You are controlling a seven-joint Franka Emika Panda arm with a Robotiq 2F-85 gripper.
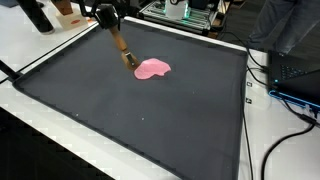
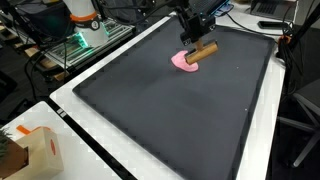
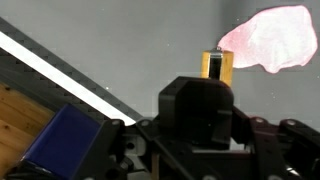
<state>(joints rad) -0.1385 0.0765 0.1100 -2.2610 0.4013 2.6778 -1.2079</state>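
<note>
A pink, flat, soft-looking blob point(image 1: 152, 68) lies on a large dark mat point(image 1: 150, 115) toward its far side. It also shows in an exterior view point(image 2: 183, 60) and at the top right of the wrist view point(image 3: 270, 38). My gripper point(image 1: 108, 20) is shut on a brown wooden stick-like tool point(image 1: 123, 50), held slanted, with its lower end at the blob's edge. The tool shows in an exterior view point(image 2: 203, 52) below the gripper point(image 2: 190, 28). In the wrist view the tool's end point(image 3: 217, 65) sticks out past the gripper body point(image 3: 213, 88), which hides the fingertips.
The mat point(image 2: 170, 110) lies on a white table point(image 1: 30, 120). Cables and a dark device point(image 1: 295, 85) lie past one edge. A cardboard box point(image 2: 35, 150) stands near a corner. Lab equipment point(image 2: 85, 30) stands behind. A blue object point(image 3: 60, 140) shows in the wrist view.
</note>
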